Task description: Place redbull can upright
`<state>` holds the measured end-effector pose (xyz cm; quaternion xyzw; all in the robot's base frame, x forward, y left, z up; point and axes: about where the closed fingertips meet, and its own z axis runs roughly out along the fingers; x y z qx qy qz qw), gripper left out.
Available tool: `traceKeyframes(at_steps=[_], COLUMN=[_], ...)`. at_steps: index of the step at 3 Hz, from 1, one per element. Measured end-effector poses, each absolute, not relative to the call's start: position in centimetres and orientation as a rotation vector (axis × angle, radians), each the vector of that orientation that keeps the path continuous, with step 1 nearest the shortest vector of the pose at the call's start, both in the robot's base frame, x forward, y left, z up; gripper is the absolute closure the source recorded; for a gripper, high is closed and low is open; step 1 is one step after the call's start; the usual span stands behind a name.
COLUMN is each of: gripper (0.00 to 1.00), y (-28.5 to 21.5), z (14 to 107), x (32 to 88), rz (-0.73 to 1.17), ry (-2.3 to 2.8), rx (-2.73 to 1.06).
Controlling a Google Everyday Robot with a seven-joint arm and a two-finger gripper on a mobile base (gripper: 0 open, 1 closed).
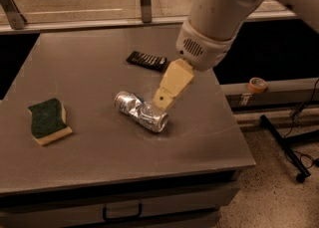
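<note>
Near the middle of the table (94, 77) we list the redbull can (141, 111): on its side, running far-left to near-right, silver with faint blue, sides crumpled, not yet upright. Over its far side we record the gripper (161, 104), tan, angled down with its tip at the can's middle, presumably lined up for a grasp; whether it is parted or closed we cannot tell. Further out: sponge (47, 121) at left, black ridged bar (147, 60) beyond, both apart from the can.

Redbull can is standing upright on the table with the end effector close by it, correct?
No. The camera view shows the redbull can lying on its side on the table, not upright; the end effector is close by it.
</note>
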<state>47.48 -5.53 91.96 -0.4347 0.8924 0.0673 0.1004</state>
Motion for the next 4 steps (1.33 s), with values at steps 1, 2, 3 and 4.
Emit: traceKeyframes(at_steps=[1,2,3,4], gripper=[0.0,0.0,0.0,0.0], y=[-1.1,2.4,4.4,5.5], z=[90.3,89.0,87.6,86.4], x=[46.7,46.2,46.9,48.1], rz=[0.179,0.124,0.066,0.029], ry=[2.62,2.581,2.601,2.624], rx=[-1.323,-1.392,-1.392,-1.368])
